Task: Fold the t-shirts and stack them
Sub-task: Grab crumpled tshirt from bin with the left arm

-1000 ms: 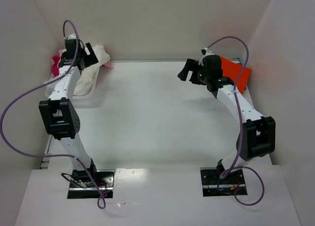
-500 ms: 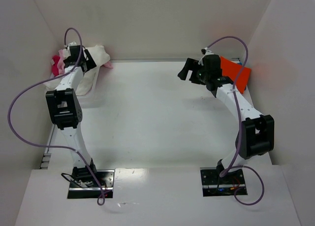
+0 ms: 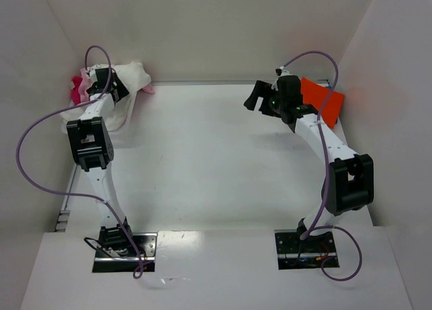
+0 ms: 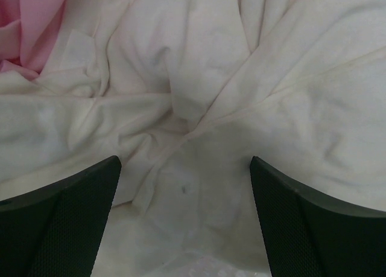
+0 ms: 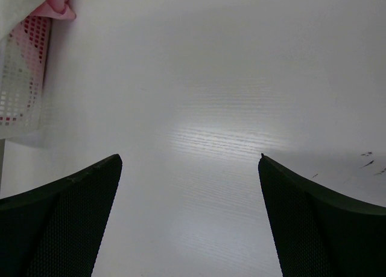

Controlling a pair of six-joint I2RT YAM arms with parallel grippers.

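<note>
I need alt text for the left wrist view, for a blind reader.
A crumpled cream-white t-shirt fills the view, close under the open left gripper, whose dark fingers frame the bottom corners. A bit of light pink t-shirt shows at top left.

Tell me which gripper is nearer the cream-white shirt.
Left. The left gripper hangs open right over the cream-white shirt at the far-left corner; the right gripper is across the table, beside the orange shirt.

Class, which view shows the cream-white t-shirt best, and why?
Left wrist: the cream-white t-shirt fills the frame, creases clear. Top external shows it small at the far-left corner, partly behind the left arm. Right wrist catches only a pale scrap, top left.
</note>
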